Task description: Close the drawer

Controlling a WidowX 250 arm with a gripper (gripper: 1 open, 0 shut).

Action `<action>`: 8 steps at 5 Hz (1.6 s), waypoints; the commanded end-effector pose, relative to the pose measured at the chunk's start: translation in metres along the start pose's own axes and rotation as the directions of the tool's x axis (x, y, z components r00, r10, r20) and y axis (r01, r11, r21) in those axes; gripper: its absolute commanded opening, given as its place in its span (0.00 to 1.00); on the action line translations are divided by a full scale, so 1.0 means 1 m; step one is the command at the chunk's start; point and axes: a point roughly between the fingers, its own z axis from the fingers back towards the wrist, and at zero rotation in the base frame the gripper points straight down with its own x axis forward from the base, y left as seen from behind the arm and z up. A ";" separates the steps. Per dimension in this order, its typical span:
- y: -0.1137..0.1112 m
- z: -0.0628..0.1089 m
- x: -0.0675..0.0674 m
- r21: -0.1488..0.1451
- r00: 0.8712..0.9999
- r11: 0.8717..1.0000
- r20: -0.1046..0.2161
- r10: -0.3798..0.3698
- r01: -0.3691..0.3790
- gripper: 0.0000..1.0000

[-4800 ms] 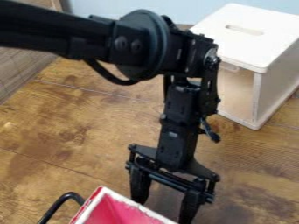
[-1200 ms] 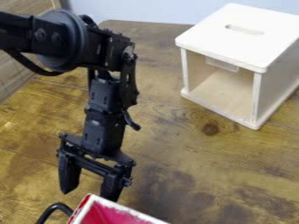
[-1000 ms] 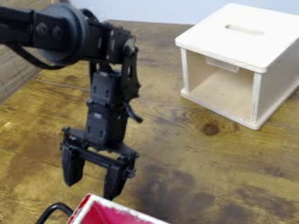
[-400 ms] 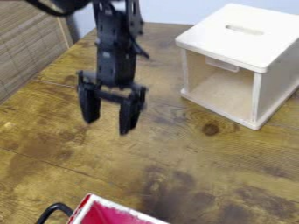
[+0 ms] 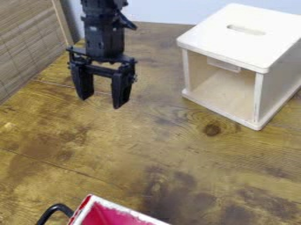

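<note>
The drawer shows only at the bottom edge of the camera view: a glossy red inside, a thin white rim, and a black loop at its left corner. My black gripper hangs well above and behind it, over the wooden table at the upper left. Its two fingers point down and stand wide apart, open, with nothing between them. The gripper touches neither the drawer nor the box.
A pale wooden cube box with a slot in its top and an open front stands at the upper right. A ribbed brown panel borders the table at the far left. The table top is dark-stained wood.
The gripper has risen and moved away from the drawer toward the back left of the table, staying open. The drawer has shifted slightly toward the bottom left, and the box has not moved.
</note>
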 end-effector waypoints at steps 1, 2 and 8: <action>-0.015 0.038 0.002 -0.007 0.993 1.000 0.113 0.023 -0.022 1.00; -0.033 0.047 0.001 -0.004 0.988 1.000 0.150 0.026 -0.026 1.00; -0.023 0.039 -0.017 0.110 0.938 0.994 0.343 -0.061 0.024 1.00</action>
